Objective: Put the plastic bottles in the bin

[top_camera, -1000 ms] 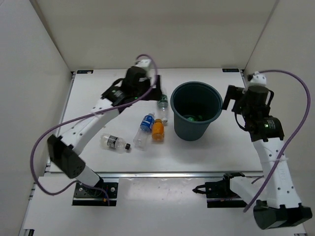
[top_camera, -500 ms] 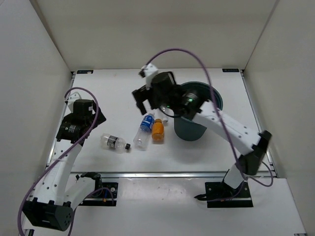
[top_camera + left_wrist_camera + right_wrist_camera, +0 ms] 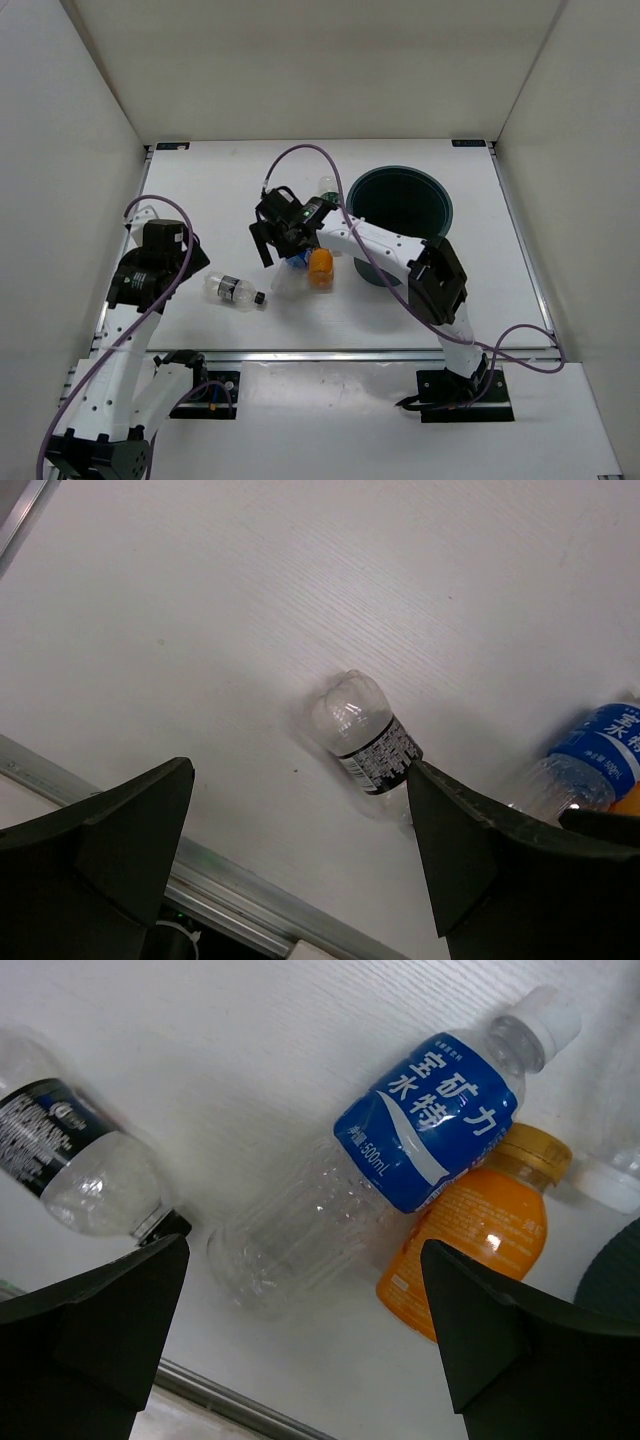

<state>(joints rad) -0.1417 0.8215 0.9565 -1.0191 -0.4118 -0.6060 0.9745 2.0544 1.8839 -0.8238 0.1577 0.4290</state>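
Observation:
Three plastic bottles lie together on the table. One is clear with a blue label point(image 3: 428, 1118), one is orange point(image 3: 470, 1250), and one is clear with a dark label point(image 3: 366, 738). My right gripper point(image 3: 305, 1250) hangs open just above the blue-label bottle's point(image 3: 288, 278) clear body, without touching it. The orange bottle point(image 3: 320, 268) lies against that bottle's right side. My left gripper point(image 3: 300, 770) is open and empty, a little to the left of the dark-label bottle point(image 3: 232, 290). The bin point(image 3: 445, 212) stands at the back right, and my right arm crosses its near rim.
Another clear bottle point(image 3: 328, 184) is mostly hidden behind my right arm; its white cap point(image 3: 610, 1185) shows beside the orange bottle's cap. An aluminium rail point(image 3: 215, 875) runs along the table's front edge. White walls close in the left, back and right sides.
My right arm has swung from the right side across the bin and come down over the blue-label bottle. My left arm has drawn back from the bottles to the left.

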